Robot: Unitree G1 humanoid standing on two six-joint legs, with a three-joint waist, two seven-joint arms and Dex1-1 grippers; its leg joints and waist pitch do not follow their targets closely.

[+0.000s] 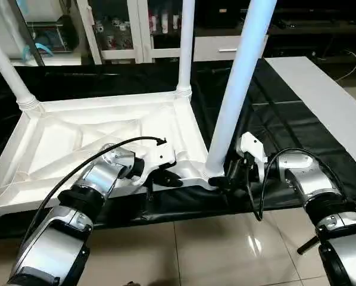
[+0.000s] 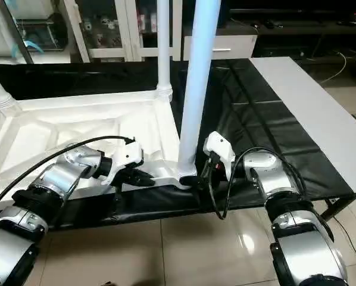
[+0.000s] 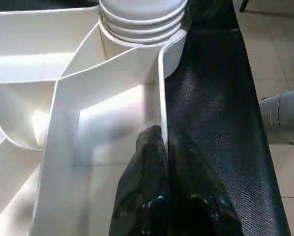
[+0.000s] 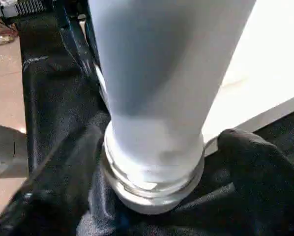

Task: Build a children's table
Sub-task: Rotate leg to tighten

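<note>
The children's table top (image 1: 106, 143) lies ribbed side up on the black-draped table (image 1: 285, 125). My right claw (image 1: 221, 180) is clamped around the flared base of the near leg (image 1: 237, 89), seated in its corner socket. My left claw (image 1: 166, 179) pinches the top's near rim. Judgement: rigid, light, smooth plastic; gripping low gives best control. Both forearms reach forward, low.

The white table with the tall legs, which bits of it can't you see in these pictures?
- Tops of the near leg and far leg: cut off by the eye views' upper edge.
- Table top's near-left corner: cut off by the eye views' left edge.
- Near leg's seat in its socket: right wrist view shows only its ribbed base, wrapped by the right gripper.
- Fourth leg: not in view.
</note>
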